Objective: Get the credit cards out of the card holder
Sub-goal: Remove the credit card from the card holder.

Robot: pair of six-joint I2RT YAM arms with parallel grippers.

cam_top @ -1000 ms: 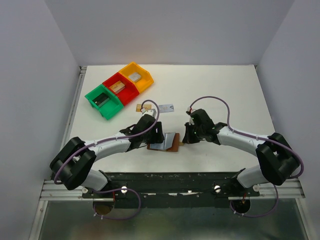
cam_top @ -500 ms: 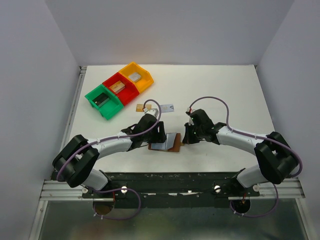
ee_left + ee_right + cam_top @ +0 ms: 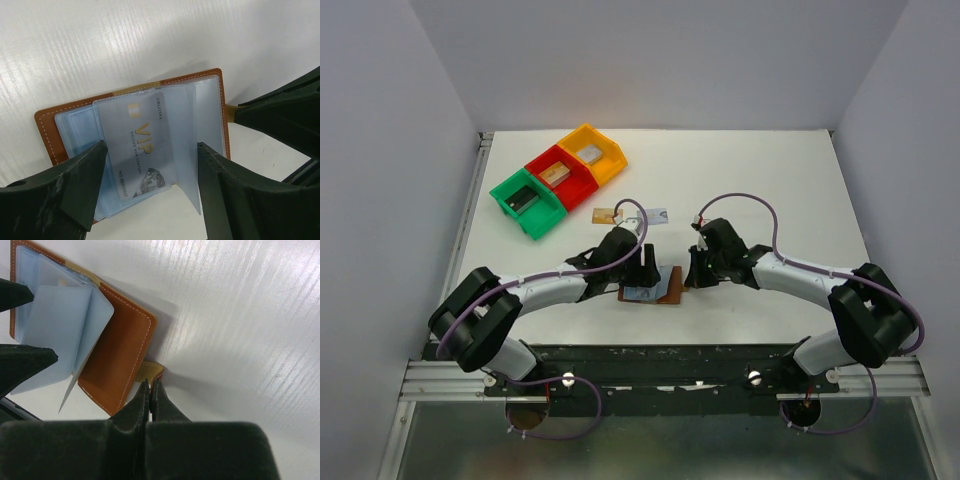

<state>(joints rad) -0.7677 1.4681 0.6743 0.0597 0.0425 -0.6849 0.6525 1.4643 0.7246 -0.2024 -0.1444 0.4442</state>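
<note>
Near the middle of the desk, between both arms: holder, spread open, brown cover down, light-blue faces and clear sleeves up. Right flap open on the desk, brown inside up, a loose sleeve tilted above it.

Inside a front sleeve, not yet out: VIP card, silvery light-blue with gold lettering.

Left hand released and spread wide over the holder, one of its fingers on either side of the VIP card. Impossible to tell whether touching the sleeves.

Right hand clenched, tips pressed together on the end of the tan tab at the holder's right edge.

Already out, flat on the desk just beyond the holder: gold-tan card to the left, silvery card to the right, near each other but apart.

Far left of the desk: green bin, red bin and yellow bin, side by side in a slanting row, a block in each.
</note>
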